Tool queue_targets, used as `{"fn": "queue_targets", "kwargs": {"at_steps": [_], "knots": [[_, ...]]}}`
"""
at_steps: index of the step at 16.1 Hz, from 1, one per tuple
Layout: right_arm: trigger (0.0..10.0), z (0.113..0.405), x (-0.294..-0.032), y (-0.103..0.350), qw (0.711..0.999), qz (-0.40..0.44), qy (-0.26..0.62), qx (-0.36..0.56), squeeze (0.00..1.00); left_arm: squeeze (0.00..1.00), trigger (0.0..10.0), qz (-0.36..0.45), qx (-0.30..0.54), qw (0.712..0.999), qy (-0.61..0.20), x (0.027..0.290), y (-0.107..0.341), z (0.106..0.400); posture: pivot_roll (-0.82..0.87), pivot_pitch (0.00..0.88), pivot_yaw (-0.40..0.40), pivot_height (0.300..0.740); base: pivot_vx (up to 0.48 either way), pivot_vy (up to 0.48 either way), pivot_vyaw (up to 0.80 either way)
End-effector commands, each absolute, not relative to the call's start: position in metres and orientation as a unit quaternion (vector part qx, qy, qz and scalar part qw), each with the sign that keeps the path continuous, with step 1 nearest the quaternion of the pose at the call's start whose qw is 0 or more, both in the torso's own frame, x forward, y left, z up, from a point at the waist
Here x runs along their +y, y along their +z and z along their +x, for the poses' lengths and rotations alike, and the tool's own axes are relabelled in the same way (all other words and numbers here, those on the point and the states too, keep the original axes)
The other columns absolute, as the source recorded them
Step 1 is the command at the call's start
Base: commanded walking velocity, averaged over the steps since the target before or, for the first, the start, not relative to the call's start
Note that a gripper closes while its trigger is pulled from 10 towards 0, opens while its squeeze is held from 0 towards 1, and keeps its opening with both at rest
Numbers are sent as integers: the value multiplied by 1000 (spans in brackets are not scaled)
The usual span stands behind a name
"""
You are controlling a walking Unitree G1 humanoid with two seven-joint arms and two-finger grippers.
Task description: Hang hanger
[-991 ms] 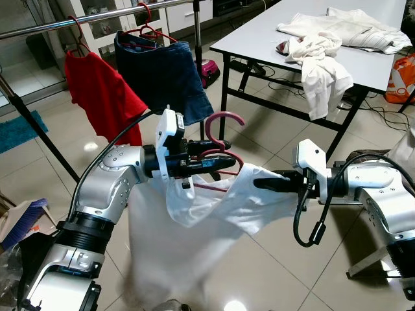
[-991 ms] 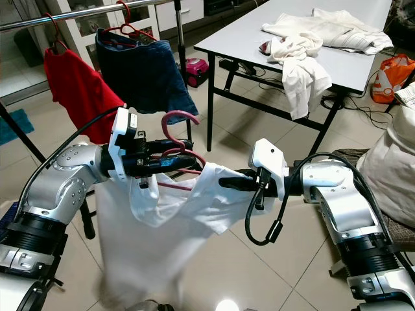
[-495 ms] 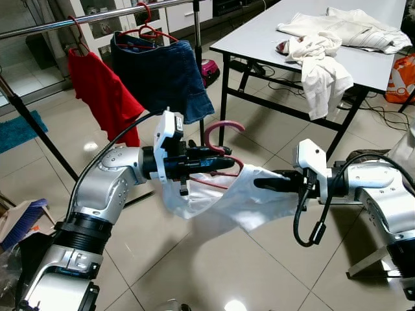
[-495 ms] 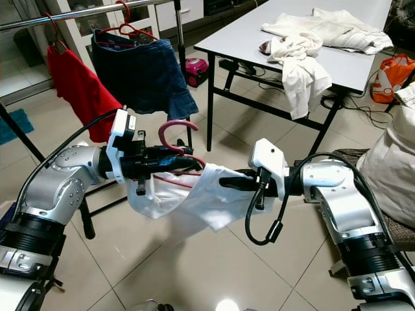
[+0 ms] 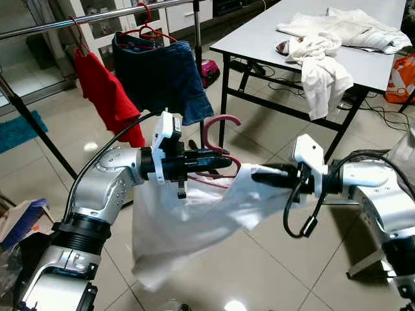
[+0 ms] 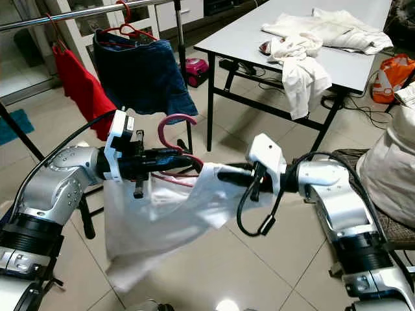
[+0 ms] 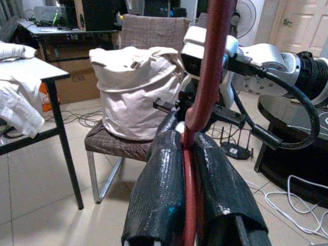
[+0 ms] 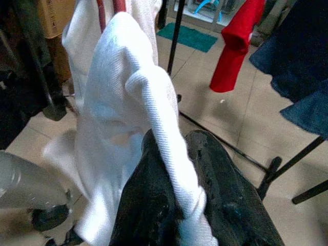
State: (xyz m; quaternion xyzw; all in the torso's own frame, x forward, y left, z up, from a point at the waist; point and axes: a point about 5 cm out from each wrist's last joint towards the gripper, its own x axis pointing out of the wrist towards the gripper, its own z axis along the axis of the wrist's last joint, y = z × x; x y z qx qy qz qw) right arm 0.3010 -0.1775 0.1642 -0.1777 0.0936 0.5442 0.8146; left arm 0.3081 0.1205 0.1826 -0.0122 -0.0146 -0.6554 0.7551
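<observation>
Two garments hanging at far left from a silver rail [image 5: 97, 16]: a red shirt [image 5: 104, 94], then a dark blue denim piece [image 5: 162, 81] on a red hanger. Below these, left tool [image 5: 224, 160] reaching forward at chest height, fingers [image 7: 164, 189] pinched tight on the stem of the dark pink hanger [image 5: 217, 129]. Hanger: thin rounded rod, glossy maroon-pink, hook curling upward and open toward the robot's right, lower bar running under the cloth. No brand, label or legible writing to be made out on hanger or shirt; a small pale sticker on the left wrist housing, too small to read. White shirt [image 5: 194, 227] draped over the hanger, sagging down in a broad loose sheet toward the tiled floor [image 5: 272, 259], thin, plain, slightly ribbed in the right wrist view. Right tool [image 5: 259, 176] just beside the hanger, fingers [image 8: 220, 195] clamped on a bunched fold of the white shirt, pulling that corner out to the side. Hanger held in the air between both arms, in front of and lower than the rail, not touching it. Farther right, grey bench [image 5: 272, 35] with crumpled white clothes [image 5: 324, 45] on top, one hanging over the edge. Orange bag [image 5: 402, 78] at far right.
</observation>
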Motion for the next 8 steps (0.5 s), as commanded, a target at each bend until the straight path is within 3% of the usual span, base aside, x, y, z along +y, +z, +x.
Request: {"fn": "queue_targets", "kwargs": {"at_steps": [1, 4, 8], "knots": [[10000, 310, -177, 181, 836, -170, 519, 54, 1000, 0, 0, -10, -14, 745, -667, 118, 183, 304, -115, 0, 85, 740, 0, 0, 0], [10000, 312, -177, 186, 848, -155, 505, 41, 1000, 0, 0, -9, -11, 746, -666, 119, 181, 304, -115, 0, 83, 740, 0, 0, 0], [10000, 298, -181, 177, 817, -167, 545, 85, 1000, 0, 0, -9, -8, 745, -667, 119, 181, 304, -119, 0, 87, 740, 0, 0, 0]]}}
